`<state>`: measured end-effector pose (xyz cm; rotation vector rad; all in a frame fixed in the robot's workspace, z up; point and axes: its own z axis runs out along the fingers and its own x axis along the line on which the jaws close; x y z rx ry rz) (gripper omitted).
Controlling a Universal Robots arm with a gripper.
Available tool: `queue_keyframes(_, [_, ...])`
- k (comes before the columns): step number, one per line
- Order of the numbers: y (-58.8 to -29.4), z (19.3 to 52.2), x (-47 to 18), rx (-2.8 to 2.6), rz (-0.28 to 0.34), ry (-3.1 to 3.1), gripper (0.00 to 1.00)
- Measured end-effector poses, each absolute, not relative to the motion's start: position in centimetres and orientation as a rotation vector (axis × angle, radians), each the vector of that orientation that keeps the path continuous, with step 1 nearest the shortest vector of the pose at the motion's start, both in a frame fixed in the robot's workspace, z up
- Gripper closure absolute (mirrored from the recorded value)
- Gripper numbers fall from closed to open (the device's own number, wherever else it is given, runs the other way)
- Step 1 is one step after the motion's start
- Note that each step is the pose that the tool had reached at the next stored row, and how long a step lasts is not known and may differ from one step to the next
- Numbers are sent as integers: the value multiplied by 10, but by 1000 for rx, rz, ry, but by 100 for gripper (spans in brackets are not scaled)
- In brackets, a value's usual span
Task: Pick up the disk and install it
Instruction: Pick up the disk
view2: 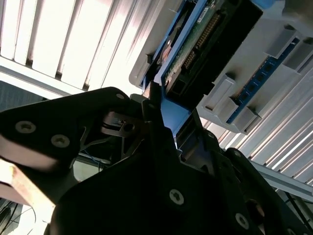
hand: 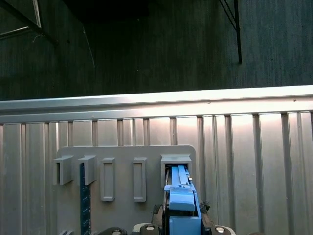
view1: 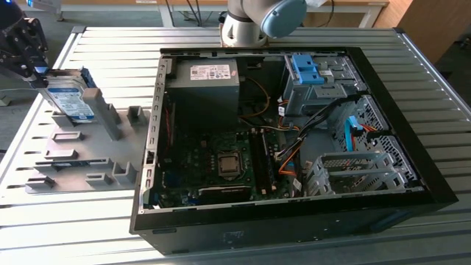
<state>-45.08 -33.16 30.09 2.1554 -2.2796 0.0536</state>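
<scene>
A: Where's the disk (view1: 71, 104)?

B: On edge in the grey holder (view1: 81, 160), at the exterior view's left. It stands upright, label showing, well apart from the open computer case (view1: 412, 138).

A: And the gripper (view1: 41, 72)?

B: Right on top of the disk, at its far upper corner. In both wrist views the claw is clamped on the disk's blue rail, one finger on each side.

A: Is it lifted?

B: The lower edge sits in the holder's slot on the slatted table (view1: 66, 232).
</scene>
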Motion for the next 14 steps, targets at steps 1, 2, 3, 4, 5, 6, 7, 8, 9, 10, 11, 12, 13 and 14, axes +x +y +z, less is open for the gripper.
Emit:
queue_keyframes(1, [-332, 301, -451, 2155, 54, -2280, 64])
queue_keyframes(2, [-332, 301, -451, 2157, 54, -2279, 64])
queue_keyframes(3, [-332, 301, -451, 2163, 54, -2273, 64])
queue_keyframes(4, [-332, 301, -451, 2176, 54, -2260, 64])
queue_keyframes(5, [-332, 301, -451, 2195, 54, -2242, 64])
queue_keyframes(6, [-332, 301, -451, 2217, 54, -2221, 64])
queue_keyframes(7, [-332, 301, -451, 2226, 54, -2212, 64])
queue_keyframes(8, [-332, 301, -451, 2226, 54, -2212, 64])
queue_keyframes(9, [-332, 301, -451, 2226, 54, -2212, 64])
queue_keyframes(10, [-332, 301, -451, 2226, 54, -2212, 64])
queue_keyframes(11, [-332, 301, -451, 2227, 54, -2212, 64])
queue_keyframes(12, [-332, 301, -451, 2225, 54, -2214, 64])
queue_keyframes(13, [-332, 300, -451, 2218, 54, -2220, 64])
queue_keyframes(14, [-332, 300, -451, 2204, 54, -2233, 64])
